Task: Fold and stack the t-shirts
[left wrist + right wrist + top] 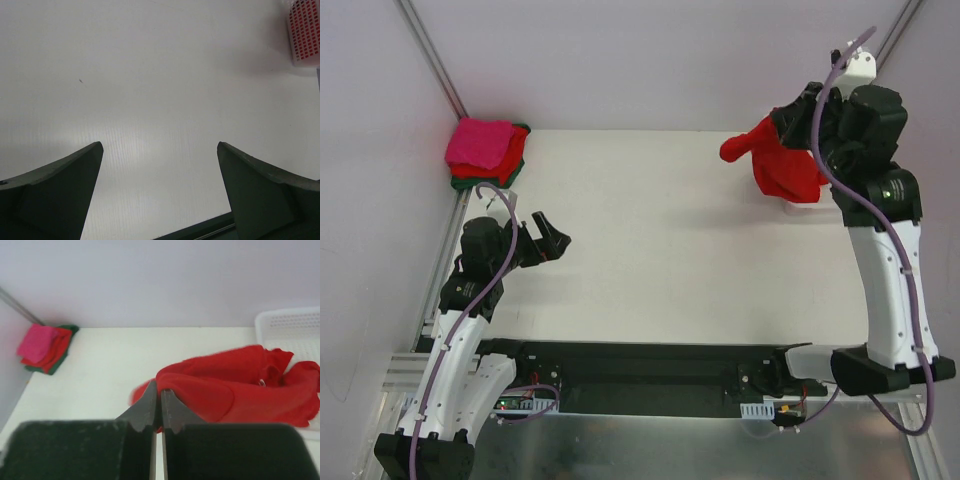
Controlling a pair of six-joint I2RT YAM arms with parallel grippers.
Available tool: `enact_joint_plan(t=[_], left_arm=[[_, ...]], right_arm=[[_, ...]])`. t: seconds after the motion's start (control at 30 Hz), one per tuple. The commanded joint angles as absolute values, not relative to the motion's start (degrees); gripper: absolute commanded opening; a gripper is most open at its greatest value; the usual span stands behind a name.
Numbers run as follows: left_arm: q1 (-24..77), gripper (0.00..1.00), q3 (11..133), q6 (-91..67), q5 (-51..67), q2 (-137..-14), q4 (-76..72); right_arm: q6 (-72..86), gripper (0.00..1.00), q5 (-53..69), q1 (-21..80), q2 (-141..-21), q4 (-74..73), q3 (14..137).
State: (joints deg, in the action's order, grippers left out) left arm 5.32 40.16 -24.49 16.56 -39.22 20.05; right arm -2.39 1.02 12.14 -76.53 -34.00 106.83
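A bright red t-shirt (782, 165) hangs bunched from my right gripper (782, 118) at the far right of the table. In the right wrist view the gripper (160, 390) is shut on a fold of this red t-shirt (240, 390), which trails to the right over a basket. A folded stack, hot pink t-shirt (480, 143) on top of red and dark green ones, lies at the far left corner; the stack also shows in the right wrist view (44, 346). My left gripper (552, 240) is open and empty above the white table (160, 90), its fingers (65, 190) wide apart.
A white plastic lattice basket (295, 325) stands at the far right, partly under the hanging shirt; it shows with red behind its lattice in the left wrist view (304, 30). Walls close the table on the left, back and right. A black rail (650, 365) runs along the near edge.
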Motion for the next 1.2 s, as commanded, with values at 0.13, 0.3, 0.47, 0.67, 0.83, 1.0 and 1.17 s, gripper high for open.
enact_joint_plan(t=[0.13, 0.3, 0.47, 0.67, 0.83, 1.0, 1.17], left_arm=[[5.9, 0.99, 39.6, -26.4, 18.8, -38.1, 18.8], [5.9, 0.99, 39.1, -27.3, 19.4, -38.3, 18.1], [5.9, 0.99, 38.3, -27.9, 20.0, -38.3, 17.2], [6.0, 0.99, 37.7, -29.0, 20.8, -39.3, 15.6], [6.0, 0.99, 37.3, -29.8, 21.6, -40.3, 14.0], [6.2, 0.99, 36.7, -31.3, 23.7, -41.7, 11.2], [7.7, 0.98, 36.0, -31.9, 25.5, -42.4, 8.4]], right_arm=[[-2.3, 0.01, 7.5, 26.3, -67.2, -42.4, 110.2], [1.4, 0.01, 15.0, 31.5, -65.1, -45.4, 110.1], [5.2, 0.01, 20.7, 36.5, -63.9, -45.9, 110.0], [8.2, 0.01, 24.3, 42.7, -63.1, -44.9, 114.1], [6.4, 0.01, 22.0, 43.9, -63.9, -47.8, 122.1], [-1.4, 0.01, 12.9, 43.9, -69.6, -55.3, 132.7], [-4.7, 0.01, 10.5, 43.9, -72.4, -53.4, 136.9]])
